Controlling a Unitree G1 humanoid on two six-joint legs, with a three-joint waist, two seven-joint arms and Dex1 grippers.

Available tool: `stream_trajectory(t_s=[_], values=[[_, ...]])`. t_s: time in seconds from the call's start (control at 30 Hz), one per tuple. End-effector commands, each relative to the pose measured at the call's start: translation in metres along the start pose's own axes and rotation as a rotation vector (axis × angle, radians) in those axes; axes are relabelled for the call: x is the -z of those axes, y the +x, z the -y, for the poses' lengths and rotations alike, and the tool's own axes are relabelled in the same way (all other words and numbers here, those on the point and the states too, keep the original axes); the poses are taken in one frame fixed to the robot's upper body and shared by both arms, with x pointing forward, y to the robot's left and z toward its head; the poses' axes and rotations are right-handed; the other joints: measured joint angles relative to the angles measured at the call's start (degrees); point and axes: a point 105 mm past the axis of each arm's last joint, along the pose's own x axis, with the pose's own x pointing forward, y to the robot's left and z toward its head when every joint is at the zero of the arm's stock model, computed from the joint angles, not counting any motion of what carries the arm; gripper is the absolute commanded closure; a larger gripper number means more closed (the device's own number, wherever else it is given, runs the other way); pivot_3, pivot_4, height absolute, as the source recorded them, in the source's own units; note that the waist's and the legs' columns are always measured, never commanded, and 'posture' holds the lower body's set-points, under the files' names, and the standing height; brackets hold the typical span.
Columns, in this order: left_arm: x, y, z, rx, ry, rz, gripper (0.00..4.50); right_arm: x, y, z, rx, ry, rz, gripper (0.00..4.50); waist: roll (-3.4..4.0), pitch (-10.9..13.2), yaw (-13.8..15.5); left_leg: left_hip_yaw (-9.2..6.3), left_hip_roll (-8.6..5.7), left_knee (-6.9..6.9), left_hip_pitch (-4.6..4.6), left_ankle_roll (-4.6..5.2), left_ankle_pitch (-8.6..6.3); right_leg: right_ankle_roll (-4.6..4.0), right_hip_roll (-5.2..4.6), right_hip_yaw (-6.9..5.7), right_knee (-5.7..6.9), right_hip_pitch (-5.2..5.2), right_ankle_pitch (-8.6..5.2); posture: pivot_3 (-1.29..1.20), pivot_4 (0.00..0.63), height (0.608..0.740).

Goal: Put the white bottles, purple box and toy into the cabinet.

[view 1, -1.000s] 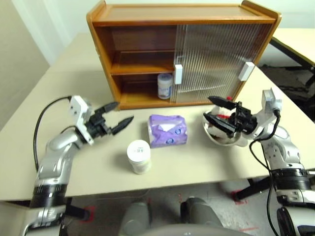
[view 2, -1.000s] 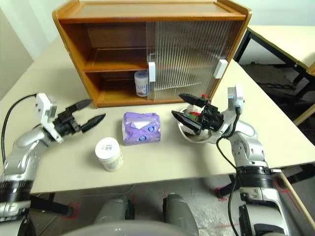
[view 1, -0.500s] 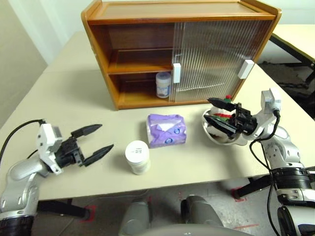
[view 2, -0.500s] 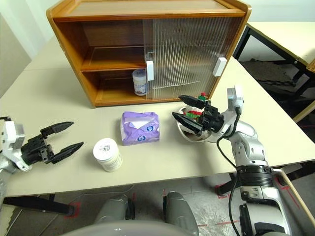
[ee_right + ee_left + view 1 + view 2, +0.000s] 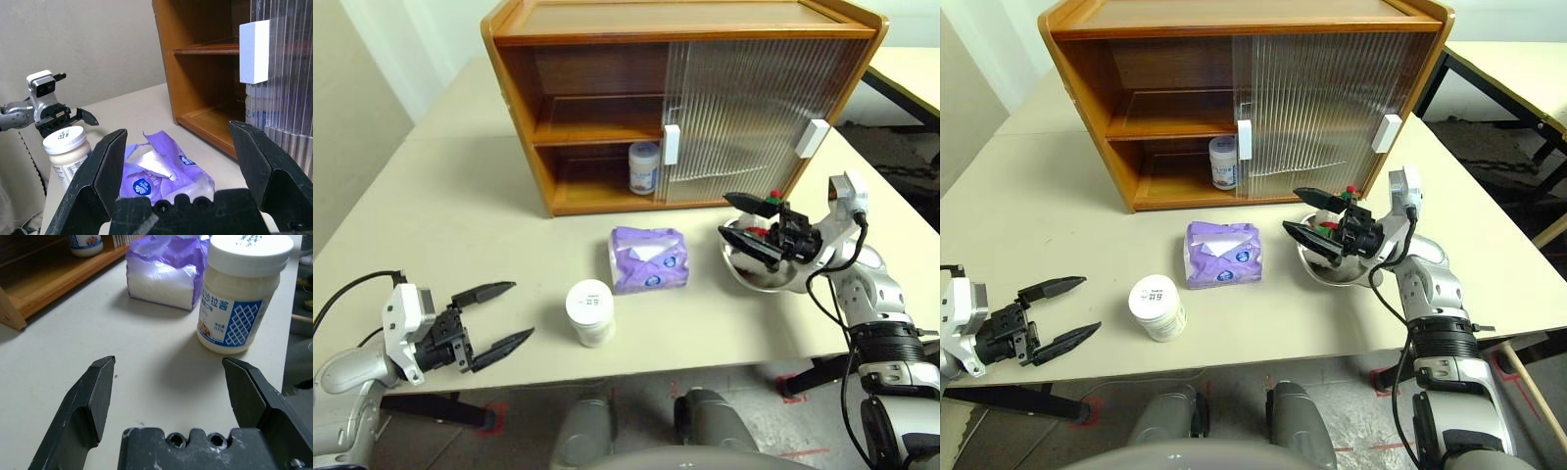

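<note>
Both the left gripper (image 5: pixel 494 315) and right gripper (image 5: pixel 736 219) stand spread wide and empty. One white bottle (image 5: pixel 644 167) sits on the cabinet (image 5: pixel 607 29) lower shelf; the other white bottle (image 5: pixel 590 312), light and squat, could tip if approached off-centre. The purple box (image 5: pixel 648 259) lies beside it, and the toy (image 5: pixel 766 231), seemingly in the metal bowl (image 5: pixel 766 278), is mostly hidden.

One white bottle (image 5: pixel 643 167) stands upright on the lower shelf of the cabinet (image 5: pixel 607 98), at the edge of the sliding door; the left half is open. The other bottle (image 5: pixel 589 312) stands on the counter (image 5: pixel 460 225), near the purple box (image 5: pixel 648 259). The toy (image 5: pixel 766 232), mostly hidden, seems to sit in its bowl beside the box.
</note>
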Motion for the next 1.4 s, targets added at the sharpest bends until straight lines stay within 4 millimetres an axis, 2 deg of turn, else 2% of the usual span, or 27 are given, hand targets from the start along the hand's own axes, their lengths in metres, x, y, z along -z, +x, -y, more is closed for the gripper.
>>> stream_trajectory(t_s=[0.03,0.17,0.27,0.43,0.6,0.77,1.0,1.2,1.33,1.4], values=[[0.01,0.0,0.012,0.08,0.0,-0.047,0.06,0.001,0.0,0.0,-0.01,-0.005,-0.011,0.0,0.0,0.01,0.0,0.0,0.0,-0.03,0.01,0.0,0.0,0.0,0.0,-0.01,0.0,0.0,-0.01,0.16,0.033,0.74],[0.014,0.006,0.02,0.15,0.016,-0.044,0.06,0.0,0.003,0.0,-0.017,-0.005,-0.011,0.0,-0.01,0.01,0.06,0.01,-0.02,-0.29,0.03,0.0,0.0,-0.05,-0.03,-0.03,-0.11,-0.01,-0.04,0.16,0.033,0.74],[0.016,0.018,0.026,0.222,0.056,-0.043,0.06,-0.001,0.005,0.0,-0.024,-0.005,-0.012,0.0,0.0,0.02,0.13,-0.01,-0.02,-0.42,0.04,0.01,0.01,-0.09,-0.03,-0.1,-0.19,-0.03,-0.05,0.16,0.033,0.74],[0.012,0.038,0.027,0.232,0.073,0.001,0.06,-0.005,0.006,-0.001,-0.021,-0.012,-0.011,0.0,0.0,0.02,0.15,-0.02,-0.02,-0.49,-0.01,0.02,0.01,-0.22,-0.06,-0.15,-0.31,-0.02,0.01,0.15,0.034,0.74],[0.015,0.056,0.026,0.247,0.051,0.014,0.06,-0.006,0.004,-0.004,-0.009,-0.011,-0.015,0.0,-0.01,0.02,0.1,-0.02,-0.04,-0.51,-0.02,0.09,0.05,-0.2,-0.05,-0.16,-0.32,-0.02,0.01,0.13,0.038,0.74],[0.012,0.077,0.034,0.318,0.029,0.04,0.06,-0.007,0.004,-0.005,-0.005,-0.01,-0.019,0.0,-0.01,0.03,0.03,-0.02,-0.05,-0.5,-0.01,0.09,0.05,-0.19,-0.05,-0.17,-0.32,0.0,0.02,0.13,0.039,0.74],[0.006,0.095,0.04,0.371,-0.012,0.057,0.06,-0.005,0.0,-0.005,0.008,-0.007,-0.022,0.0,-0.01,0.05,-0.06,-0.04,-0.05,-0.49,-0.01,0.23,0.13,-0.17,0.07,-0.17,-0.32,0.0,0.02,0.11,0.042,0.74],[-0.002,0.099,0.045,0.397,-0.05,0.059,0.06,-0.004,-0.001,-0.006,0.012,-0.006,-0.028,0.0,-0.11,0.17,-0.16,-0.03,-0.07,-0.5,-0.01,0.24,0.14,-0.16,0.06,-0.15,-0.33,0.0,0.01,0.1,0.043,0.74],[-0.008,0.101,0.045,0.387,-0.088,0.064,1.33,-0.006,0.003,-0.006,0.014,-0.012,-0.025,0.0,-0.1,0.22,-0.19,-0.04,-0.06,-0.5,-0.01,0.24,0.14,-0.15,0.06,-0.15,-0.33,0.0,0.01,0.1,0.041,0.74],[-0.012,0.101,0.043,0.371,-0.104,0.07,1.44,-0.006,0.003,-0.006,0.015,-0.012,-0.025,0.0,-0.12,0.24,-0.2,-0.04,-0.06,-0.49,-0.02,0.24,0.14,-0.14,0.05,-0.15,-0.33,0.0,0.0,0.1,0.038,0.74]])
